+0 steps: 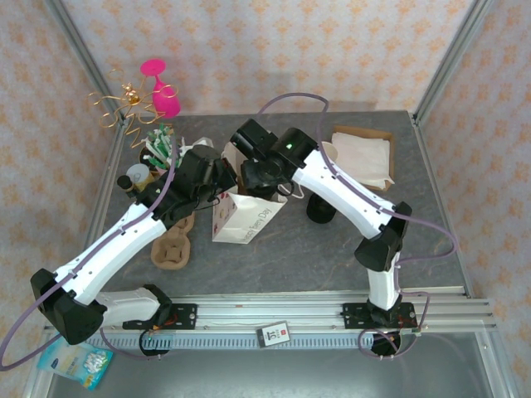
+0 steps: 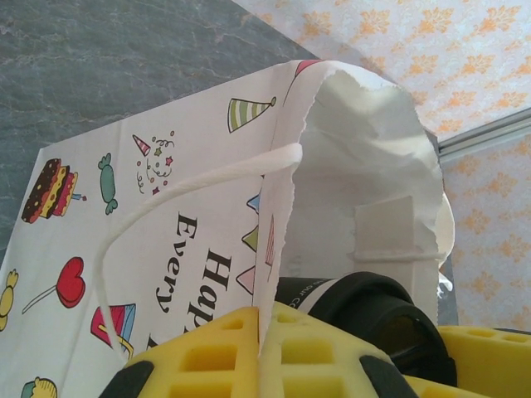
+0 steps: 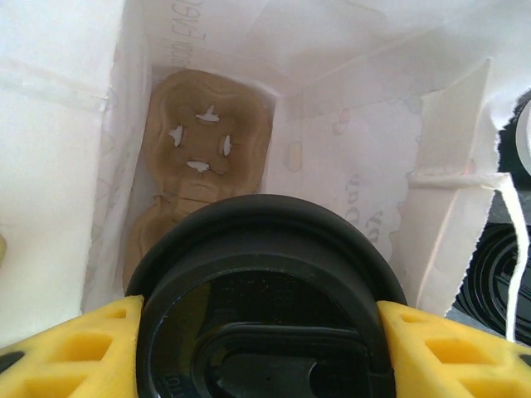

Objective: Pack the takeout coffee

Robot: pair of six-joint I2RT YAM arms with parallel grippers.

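On the left of the grey table [image 1: 315, 257] a brown pulp tray [image 1: 172, 245] lies under the left arm, just beside the white party-print paper bag [image 2: 166, 215]. The left gripper [image 2: 265, 344] is pinched tight on the bag's rim, with the paper wall between its yellow fingers, and this holds the mouth apart. Just right of that rim, in the bag's mouth, is the takeout coffee [image 3: 261, 274]. The half-spread fingers of the right gripper [image 3: 261, 332] clamp its black lid. In the right wrist view the white walls stand close on both sides of the cup. A brown cup carrier [image 3: 207, 141] lies on the bag floor below. A stack of black lids [image 1: 321, 207] stands near the bag on its right. The table in front of the bag is bare, and a patterned wall [image 1: 274, 50] closes the far side.
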